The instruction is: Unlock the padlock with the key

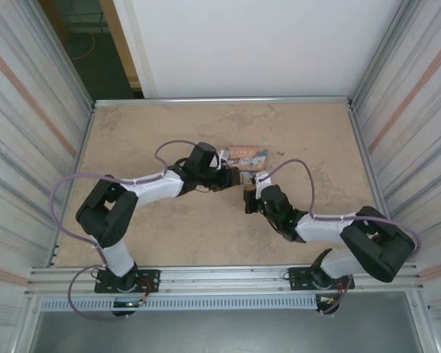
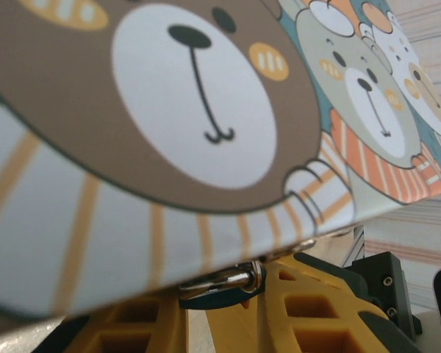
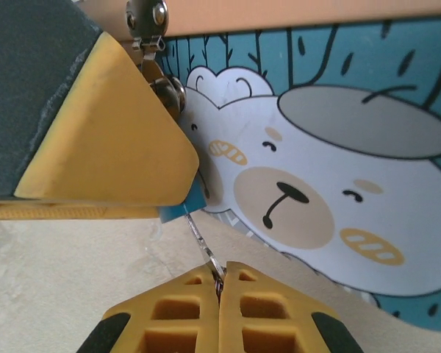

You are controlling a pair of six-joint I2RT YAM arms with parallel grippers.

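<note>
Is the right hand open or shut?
Shut: the right hand has its yellow fingertips pressed together, pinching the thin silvery key.

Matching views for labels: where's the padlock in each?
Top external: too small to make out; look just below the tin.
Left wrist: padlock bottom centre, under the tin's edge.
Right wrist: teal sliver left of centre, against the tin.
Shared landmark: the tin.

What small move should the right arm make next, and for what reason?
Probably twist the right gripper a little in place, to turn the key. It is shut on the thin silvery key, whose tip seems to meet the teal padlock, and the left gripper pinches that padlock beside the tin box.
</note>
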